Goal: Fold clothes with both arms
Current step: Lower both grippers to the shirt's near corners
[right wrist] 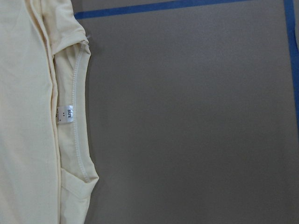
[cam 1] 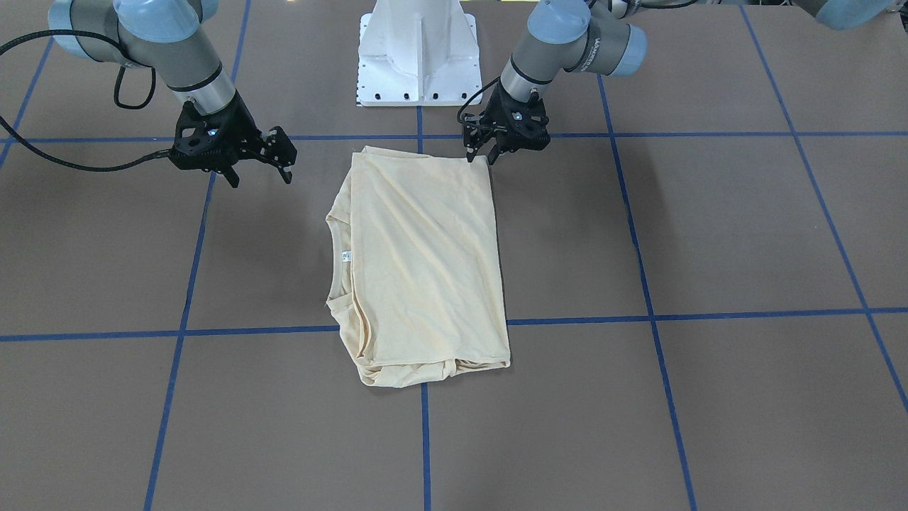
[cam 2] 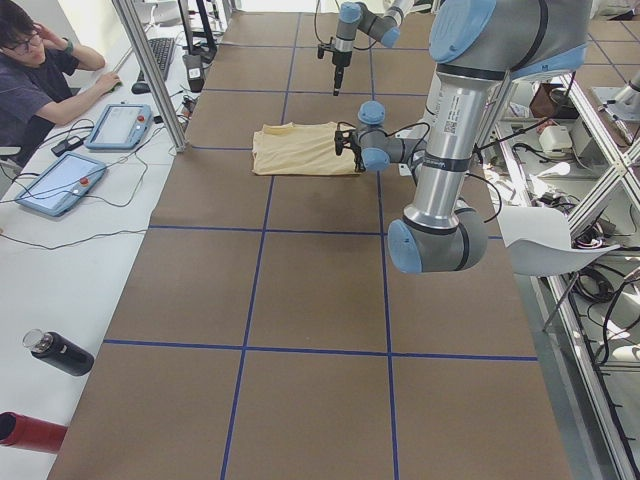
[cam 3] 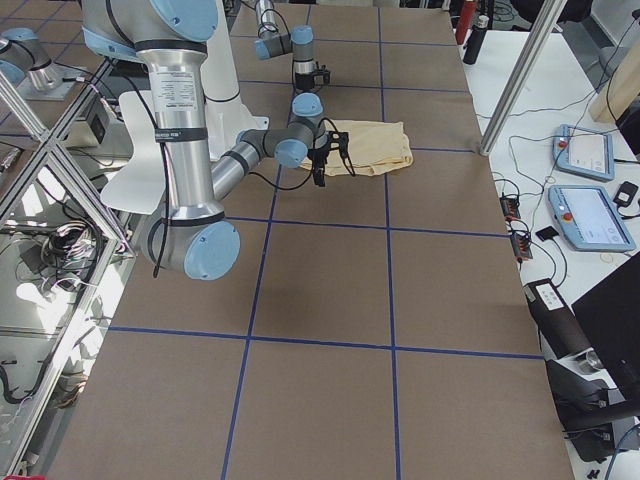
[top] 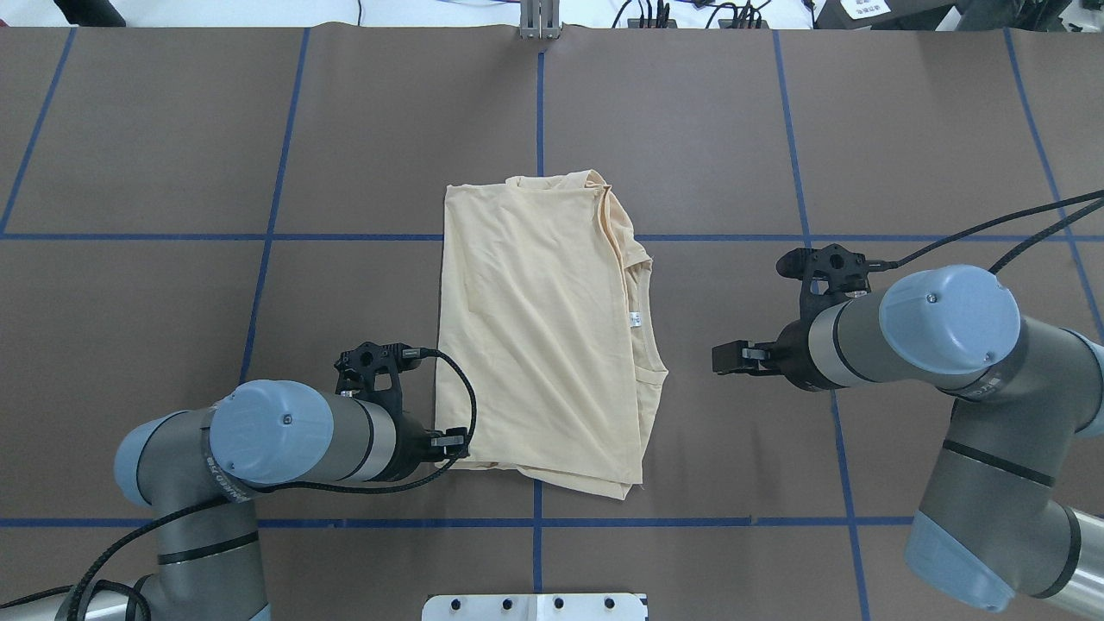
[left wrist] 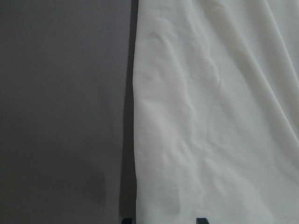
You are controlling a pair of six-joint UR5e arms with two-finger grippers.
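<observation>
The pale cream-yellow shirt (cam 1: 425, 262) lies folded into a tall rectangle in the middle of the table, also seen from overhead (top: 535, 328). Its print is hidden. The white neck label (cam 1: 346, 257) shows at the collar, and in the right wrist view (right wrist: 67, 114). My left gripper (cam 1: 481, 156) is open with a narrow gap, low at the shirt's corner nearest the base (top: 453, 442). Its tips straddle the shirt's edge (left wrist: 163, 220). My right gripper (cam 1: 259, 170) is wide open and empty above the table, beside the collar side and apart from it (top: 733, 358).
The white bolted pedestal base (cam 1: 417, 57) stands just behind the shirt. Blue tape lines (cam 1: 425, 440) divide the brown table top into squares. An operator (cam 2: 30, 70) sits at a side desk with tablets. Two bottles (cam 2: 60, 352) stand on that desk.
</observation>
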